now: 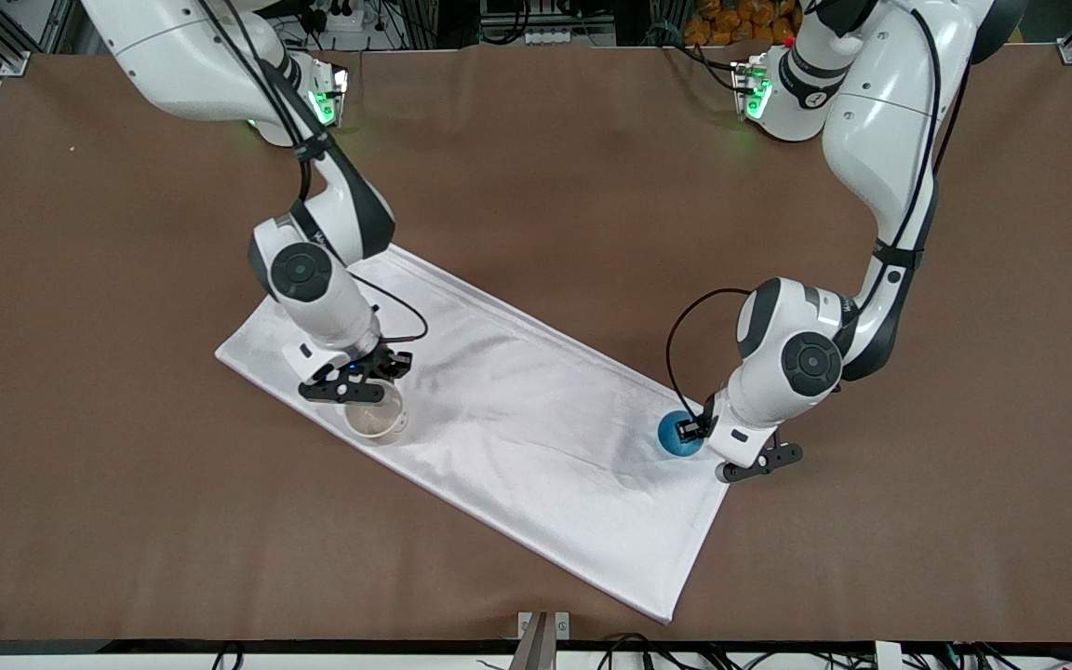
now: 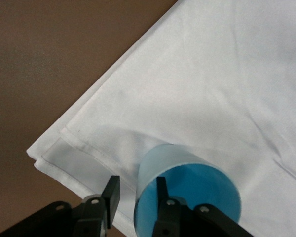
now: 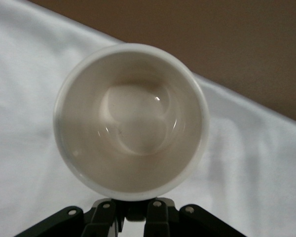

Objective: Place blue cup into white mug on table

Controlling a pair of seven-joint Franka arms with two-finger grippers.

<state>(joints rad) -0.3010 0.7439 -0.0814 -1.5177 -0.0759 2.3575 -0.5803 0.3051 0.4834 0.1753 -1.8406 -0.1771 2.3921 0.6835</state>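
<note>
The blue cup [image 1: 674,435] stands upright on the white cloth, toward the left arm's end of the table. My left gripper [image 1: 699,443] is down at it. In the left wrist view the blue cup [image 2: 187,190] has one finger [image 2: 161,190] inside it and the other finger [image 2: 111,193] outside, with a gap still left to the wall; the left gripper [image 2: 136,190] is open. The white mug [image 1: 376,421] is held above the cloth's edge, toward the right arm's end. The right wrist view looks into the white mug [image 3: 130,121], and my right gripper [image 3: 136,211] is shut on it.
A long white cloth [image 1: 517,409] lies slantwise across the brown table [image 1: 127,465], with the blue cup on it. A small metal bracket [image 1: 542,625] sits at the table's edge nearest the front camera.
</note>
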